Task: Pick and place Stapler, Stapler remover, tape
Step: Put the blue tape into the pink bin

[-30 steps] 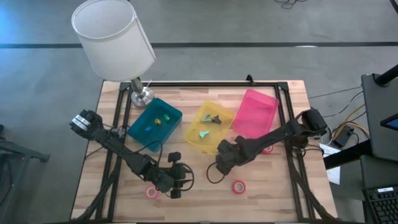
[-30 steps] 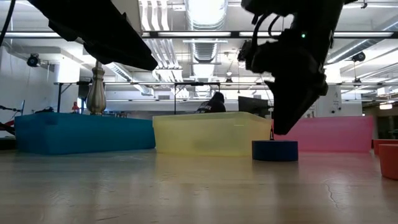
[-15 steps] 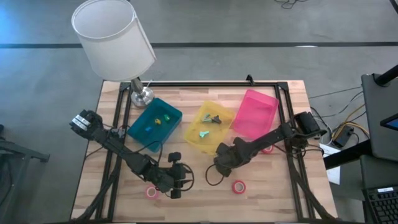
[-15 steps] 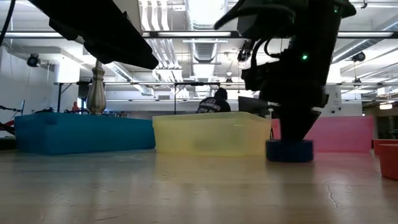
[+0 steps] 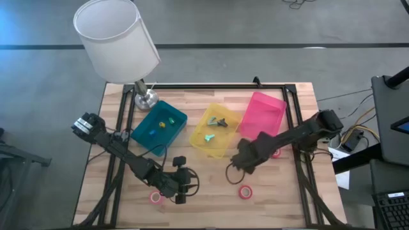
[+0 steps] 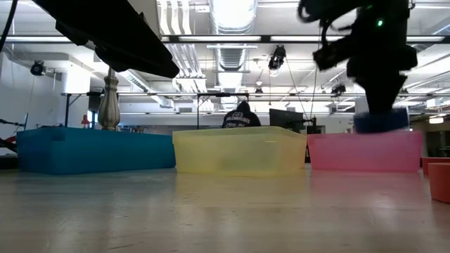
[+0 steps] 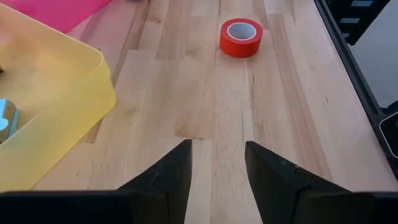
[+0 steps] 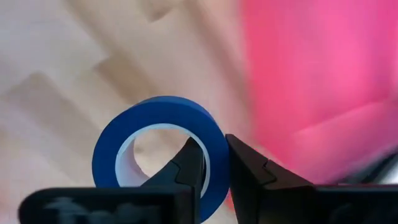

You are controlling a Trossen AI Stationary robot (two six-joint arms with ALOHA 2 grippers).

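The blue tape roll (image 8: 155, 155) sits in my right gripper (image 8: 211, 149), which is shut on it; in the low view the blue tape roll (image 6: 380, 121) hangs in the air in front of the pink bin (image 6: 365, 151). In the high view my right gripper (image 5: 243, 163) is near the yellow bin's near corner and hides the roll. The red roll (image 5: 245, 191) and the pink roll (image 5: 155, 197) lie flat on the table. My left gripper (image 5: 181, 193) waits open by the near edge, beside the pink roll; the left wrist view shows the red roll (image 7: 241, 37) ahead of it. My right gripper holds the blue roll by its ring wall (image 8: 214, 140). One finger (image 8: 189, 165) is inside the open centre and the other finger (image 8: 245, 171) is outside, so the wall is pinched between them. The roll is lifted clear of the table.
Three bins stand in a slanted row at mid-table: teal (image 5: 160, 128), yellow (image 5: 214, 131) with small items inside, and pink (image 5: 262, 116). A lamp with a white shade (image 5: 118, 38) stands at the far left corner. Bare wood lies between the bins and the near edge.
My right gripper came down onto the blue roll as it lay on the table, shifting it a little to the right, and took hold. It then rose and moved toward the table's right, toward the pink bin, and the roll is now lifted clear.
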